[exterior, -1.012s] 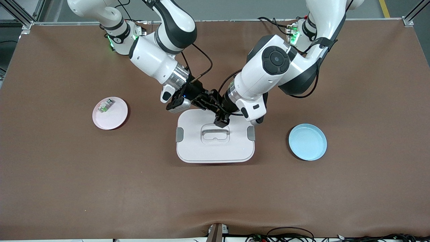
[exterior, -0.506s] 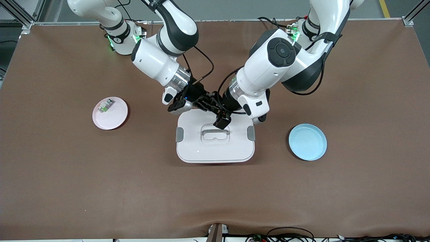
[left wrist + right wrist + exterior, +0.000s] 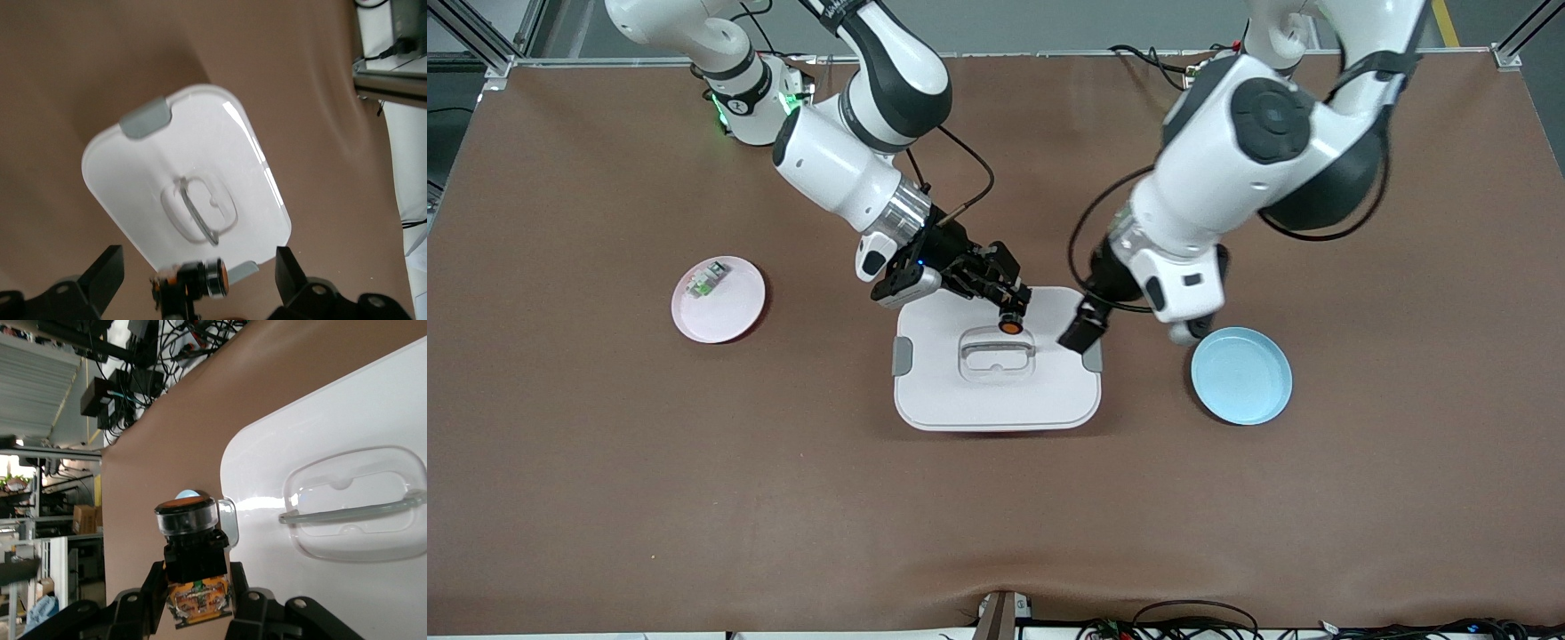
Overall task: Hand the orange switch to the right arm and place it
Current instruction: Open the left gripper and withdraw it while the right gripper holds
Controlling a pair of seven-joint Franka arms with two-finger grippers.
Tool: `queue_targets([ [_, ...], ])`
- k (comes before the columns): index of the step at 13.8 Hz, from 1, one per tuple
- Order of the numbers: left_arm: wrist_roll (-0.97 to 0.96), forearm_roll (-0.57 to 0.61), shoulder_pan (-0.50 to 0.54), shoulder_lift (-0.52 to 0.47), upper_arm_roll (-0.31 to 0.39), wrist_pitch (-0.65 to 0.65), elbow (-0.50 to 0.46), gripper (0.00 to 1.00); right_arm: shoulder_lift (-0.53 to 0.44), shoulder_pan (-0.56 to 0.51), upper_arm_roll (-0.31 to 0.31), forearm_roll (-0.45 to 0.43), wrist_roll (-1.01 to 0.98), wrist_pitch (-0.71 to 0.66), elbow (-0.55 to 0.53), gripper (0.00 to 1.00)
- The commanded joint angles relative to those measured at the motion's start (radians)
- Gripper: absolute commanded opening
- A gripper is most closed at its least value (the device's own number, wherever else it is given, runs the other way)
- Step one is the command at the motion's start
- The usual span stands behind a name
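The orange switch (image 3: 1010,325) is held in my right gripper (image 3: 1007,309), which is shut on its black body over the white box lid (image 3: 996,391). In the right wrist view the switch (image 3: 190,540) sits between the fingers of the right gripper (image 3: 197,579), orange cap pointing away from the wrist. My left gripper (image 3: 1079,334) is open and empty over the lid's edge toward the left arm's end. In the left wrist view the left gripper (image 3: 198,257) has its fingers (image 3: 107,277) wide apart, and the switch (image 3: 208,280) shows between them, held by the right gripper.
A pink plate (image 3: 734,311) with a small clear-grey and green part (image 3: 704,282) lies toward the right arm's end. A blue plate (image 3: 1241,375) lies toward the left arm's end, next to the left wrist. The white lid has a clear handle (image 3: 996,348).
The two grippers were together on the switch over the lid. My left gripper has opened and drawn away toward the blue plate. My right gripper keeps the switch.
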Motion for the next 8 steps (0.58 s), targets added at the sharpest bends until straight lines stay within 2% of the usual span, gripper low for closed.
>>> queue_targets([
  [1, 0.168, 0.017, 0.065, -0.042, -0.001, -0.061, -0.009, 1.0, -0.012, -0.042, -0.004, -0.054, -0.001, -0.095, 0.007, 0.0],
  [3, 0.297, 0.017, 0.12, -0.054, 0.001, -0.114, -0.009, 1.0, -0.015, -0.071, -0.004, -0.107, 0.0, -0.15, 0.007, 0.0],
  [5, 0.42, 0.066, 0.167, -0.077, -0.002, -0.163, -0.01, 1.0, -0.025, -0.1, -0.006, -0.15, 0.002, -0.215, 0.007, 0.0],
  [8, 0.588, 0.12, 0.224, -0.094, -0.001, -0.251, -0.012, 1.0, -0.058, -0.134, -0.032, -0.264, 0.008, -0.353, 0.008, 0.0],
])
